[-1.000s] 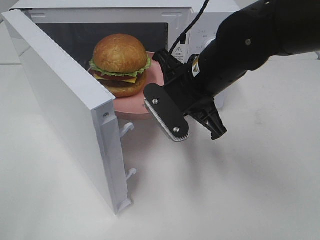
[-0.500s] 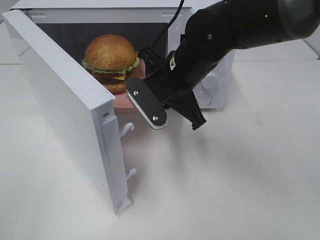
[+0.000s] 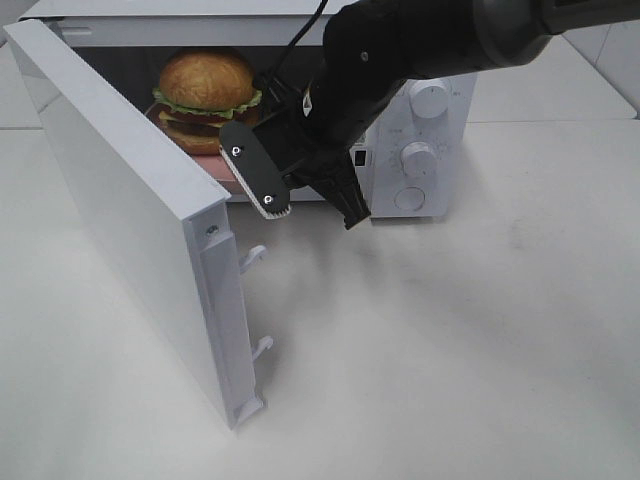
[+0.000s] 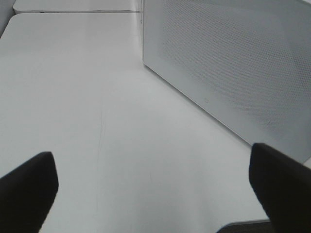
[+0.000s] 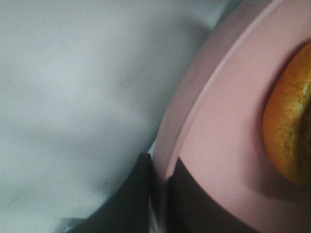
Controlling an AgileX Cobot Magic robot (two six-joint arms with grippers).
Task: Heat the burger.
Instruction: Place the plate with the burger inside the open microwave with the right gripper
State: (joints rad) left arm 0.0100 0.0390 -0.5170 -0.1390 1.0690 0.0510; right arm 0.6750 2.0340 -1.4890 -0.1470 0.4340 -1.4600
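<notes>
burger (image 3: 206,92) – golden-brown bun, green lettuce | plate (image 5: 228,160) pink | microwave (image 3: 445,130) white | door (image 4: 228,63) dotted | table (image 3: 450,350) white

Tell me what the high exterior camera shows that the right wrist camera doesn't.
Only the exterior high view shows the microwave, its open door, the knobs, the right arm and the whole burger, lettuce and patty included, in the microwave's opening. Only the right wrist view shows, up close, the right gripper clamped on the rim of the pink plate. Both show the plate and the burger's bun.
</notes>
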